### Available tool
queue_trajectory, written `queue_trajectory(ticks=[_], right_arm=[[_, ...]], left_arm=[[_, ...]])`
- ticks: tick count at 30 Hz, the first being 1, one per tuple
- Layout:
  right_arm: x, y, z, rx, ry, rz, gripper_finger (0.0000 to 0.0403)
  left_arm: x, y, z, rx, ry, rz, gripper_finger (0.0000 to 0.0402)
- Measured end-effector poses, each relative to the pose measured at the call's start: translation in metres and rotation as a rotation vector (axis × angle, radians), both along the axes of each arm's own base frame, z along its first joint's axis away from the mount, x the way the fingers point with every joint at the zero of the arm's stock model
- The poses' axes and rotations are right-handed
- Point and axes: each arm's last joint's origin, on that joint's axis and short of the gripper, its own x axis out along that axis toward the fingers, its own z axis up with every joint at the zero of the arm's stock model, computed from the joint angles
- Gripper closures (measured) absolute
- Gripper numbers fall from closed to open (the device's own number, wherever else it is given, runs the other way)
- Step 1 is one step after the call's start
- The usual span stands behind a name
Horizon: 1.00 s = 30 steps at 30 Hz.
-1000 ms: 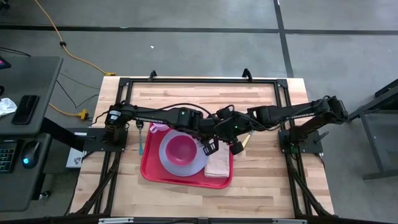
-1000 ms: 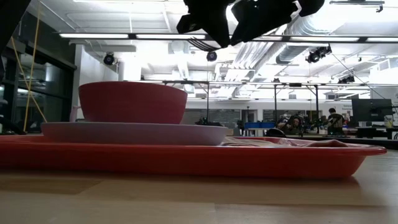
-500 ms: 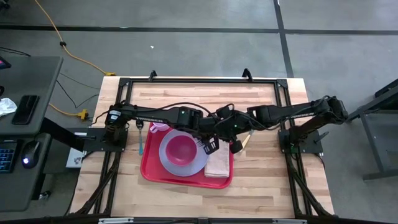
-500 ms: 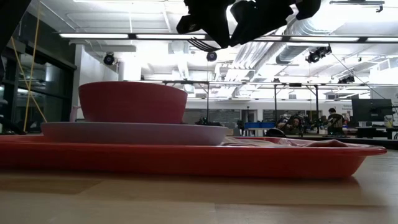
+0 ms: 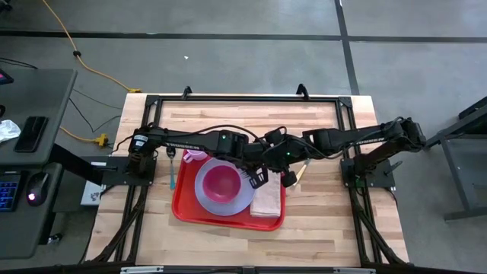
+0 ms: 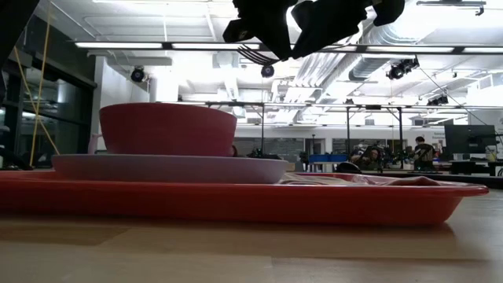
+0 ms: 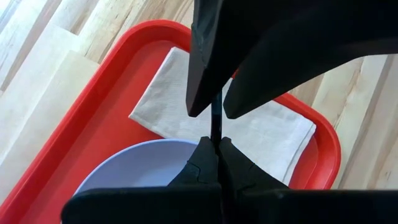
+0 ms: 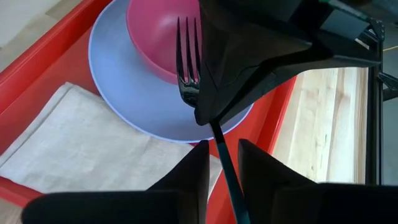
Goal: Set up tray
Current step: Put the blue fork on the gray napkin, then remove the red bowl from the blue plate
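The red tray (image 5: pixel 183 207) lies mid-table. It carries a lavender plate (image 5: pixel 204 196) with a pink bowl (image 5: pixel 222 183) on it. A beige napkin (image 5: pixel 267 202) lies flat on the tray's right part. A black fork (image 8: pixel 186 56) hangs in the air above the plate and napkin, and its tines (image 6: pixel 255 55) show in the low view. My left gripper (image 7: pixel 216 146) is shut on the fork. My right gripper (image 8: pixel 224 168) comes in from the right. Its fingers stand on either side of the fork's handle (image 8: pixel 225 163), with a gap left between them. My left gripper pinches the fork between its two fingertips where the handle meets the head (image 8: pixel 208 121). The fingers slant down from the table's left and lie across the handle (image 7: pixel 216 127). The fork is lifted clear of the tray. Its tines point past the gripper over the plate, and its handle runs toward my right gripper.
A teal utensil (image 5: pixel 173 171) lies on the wood left of the tray. A small pink thing (image 5: pixel 193 156) sits at the tray's far left corner. Black frame rails (image 5: pixel 243 99) run round the table. Bare wood shows at the far side and to the right.
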Motion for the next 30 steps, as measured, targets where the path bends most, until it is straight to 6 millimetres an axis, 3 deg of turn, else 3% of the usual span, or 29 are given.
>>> queue_trajectory(ticks=[14,30], right_arm=[[-0.0002,0.0001,-0.0006,0.012,0.004,-0.009,0.0398],[-0.0032,0.0,-0.003,0.035,0.039,-0.041,0.0402]], left_arm=[[-0.0001,0.0002,0.0004,0.009,0.0,-0.004,0.038],[-0.0009,0.0008,-0.0001,0.024,0.008,0.005,0.0381]])
